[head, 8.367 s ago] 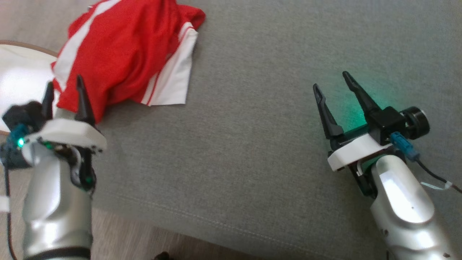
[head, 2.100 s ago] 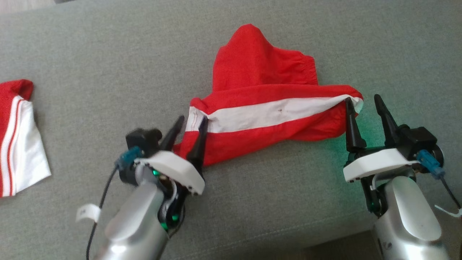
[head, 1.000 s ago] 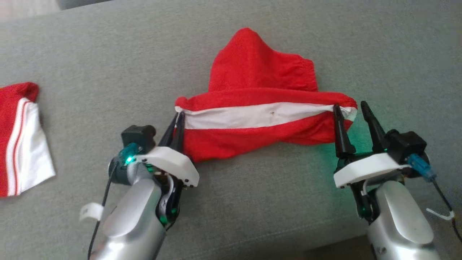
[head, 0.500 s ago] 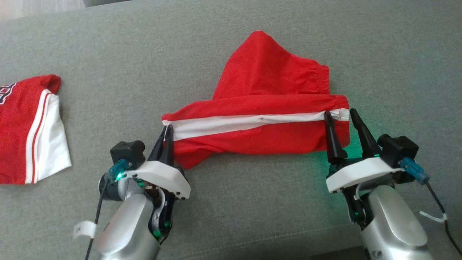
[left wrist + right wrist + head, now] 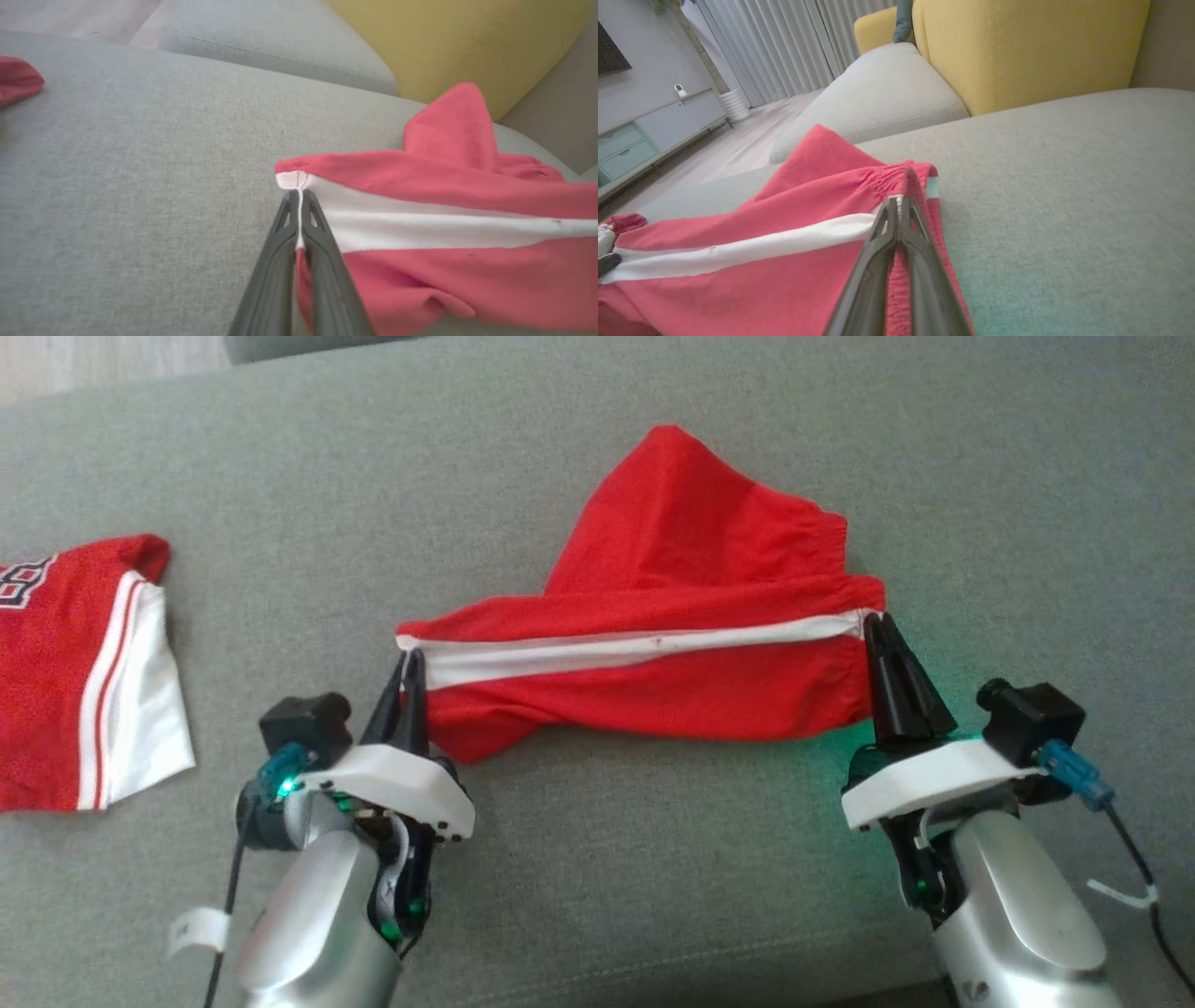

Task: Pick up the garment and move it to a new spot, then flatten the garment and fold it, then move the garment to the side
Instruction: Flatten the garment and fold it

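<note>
Left gripper [image 5: 408,656] and right gripper [image 5: 876,620] each clamp one end of the garment [image 5: 653,689], a jersey [image 5: 65,663] lying well apart leftward

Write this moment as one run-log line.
left claw: shut on red shorts | right claw: shut on red shorts | red shorts: stretched between them on grey sofa

Soft, even daylight lies over everything, and shadows stay faint. A green glow stains the grey cushion [image 5: 822,751] just beside and below my right fingers [image 5: 898,686], and pale glare sits on my right forearm [image 5: 1022,896] behind them. Seen from my wrists, the garment [image 5: 467,280] washes to pink – my finger bases go soft near the bottom edge, and the head view is slightly grainy.
</note>
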You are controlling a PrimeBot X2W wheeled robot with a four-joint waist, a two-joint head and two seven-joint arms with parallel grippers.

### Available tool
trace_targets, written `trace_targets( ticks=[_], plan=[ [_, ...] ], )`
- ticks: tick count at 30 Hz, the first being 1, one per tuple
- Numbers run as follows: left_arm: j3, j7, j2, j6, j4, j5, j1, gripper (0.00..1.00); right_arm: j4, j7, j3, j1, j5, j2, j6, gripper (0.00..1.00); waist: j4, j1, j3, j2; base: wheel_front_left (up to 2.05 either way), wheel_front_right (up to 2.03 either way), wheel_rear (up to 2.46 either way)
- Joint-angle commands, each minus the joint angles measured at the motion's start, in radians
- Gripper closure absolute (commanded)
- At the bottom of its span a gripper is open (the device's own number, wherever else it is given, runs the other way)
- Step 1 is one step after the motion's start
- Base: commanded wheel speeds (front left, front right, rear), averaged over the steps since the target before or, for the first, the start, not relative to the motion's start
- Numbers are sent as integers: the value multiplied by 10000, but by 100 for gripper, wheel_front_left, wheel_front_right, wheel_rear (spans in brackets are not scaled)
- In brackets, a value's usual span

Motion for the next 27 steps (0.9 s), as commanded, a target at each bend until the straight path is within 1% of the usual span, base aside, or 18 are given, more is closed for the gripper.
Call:
trace_targets(
  ticks=[1,5,8,12,17,20,22,24,27],
  plan=[
    [442,-55,87,2,-422,132,-133,100,-440,-65,241,-36,80,1,73,100,54,0,-147,0,0,0,0],
    [925,-55,87,-131,-1082,588,-299,100,-1030,-65,417,-278,163,-1,73,100,211,0,-600,0,0,0,0],
    [1646,-55,130,-249,-1660,1145,-602,100,-1456,-65,644,-704,196,-83,73,100,341,0,-1050,0,0,0,0],
    [2296,-55,543,-617,-2343,1870,-1217,100,-1911,-65,945,-1541,383,-358,73,100,541,0,-1626,0,0,0,0],
    [2619,-55,1126,-904,-3270,2566,-2124,100,-2318,-65,1216,-2621,928,-795,73,100,839,0,-2114,0,0,0,0],
    [2576,-48,1420,-1034,-3651,2822,-2701,100,-2459,-20,1444,-3380,1210,-1096,73,100,1051,0,-2166,0,0,0,0],
    [2491,189,1580,-1057,-3837,2981,-3166,100,-2531,171,1514,-3901,1326,-1300,73,100,1225,0,-2065,0,0,0,0],
    [2416,513,1659,-1046,-4015,3095,-3690,100,-2560,447,1575,-4434,1386,-1470,73,100,1402,0,-1764,0,0,0,0],
    [2296,1070,1674,-1074,-3788,3136,-4371,100,-2247,832,1715,-5202,1455,-1570,73,100,1590,0,-1087,0,0,0,0]
  ],
)
